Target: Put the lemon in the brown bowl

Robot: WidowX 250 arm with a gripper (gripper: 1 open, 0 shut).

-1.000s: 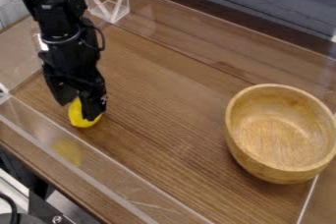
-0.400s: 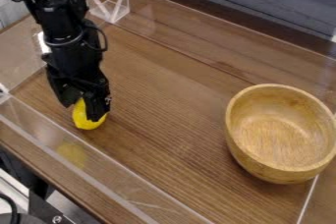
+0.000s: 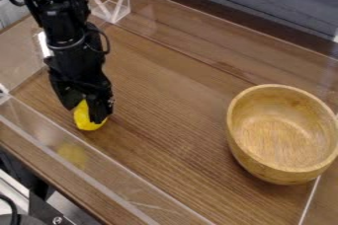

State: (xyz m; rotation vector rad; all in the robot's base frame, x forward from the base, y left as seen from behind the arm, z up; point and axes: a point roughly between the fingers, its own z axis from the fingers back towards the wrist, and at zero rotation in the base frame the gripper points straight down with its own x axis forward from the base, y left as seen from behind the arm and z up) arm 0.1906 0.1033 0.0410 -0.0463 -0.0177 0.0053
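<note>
Lemon [image 3: 90, 116] sits at the black fingers [image 3: 82, 101], on the wooden surface [image 3: 172, 120]; whether they grasp it, we cannot tell. Probably light, firm and slippery, so we should take it around its middle.

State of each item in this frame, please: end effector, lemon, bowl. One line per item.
End effector: lowered at the lemon; whether its fingers grip or only flank it cannot be told.
Lemon: whole, partly covered by the end effector, outside the bowl; contact with the table unclear.
Brown bowl: upright, open side up, no lemon in it, resting on the wooden table.
</note>
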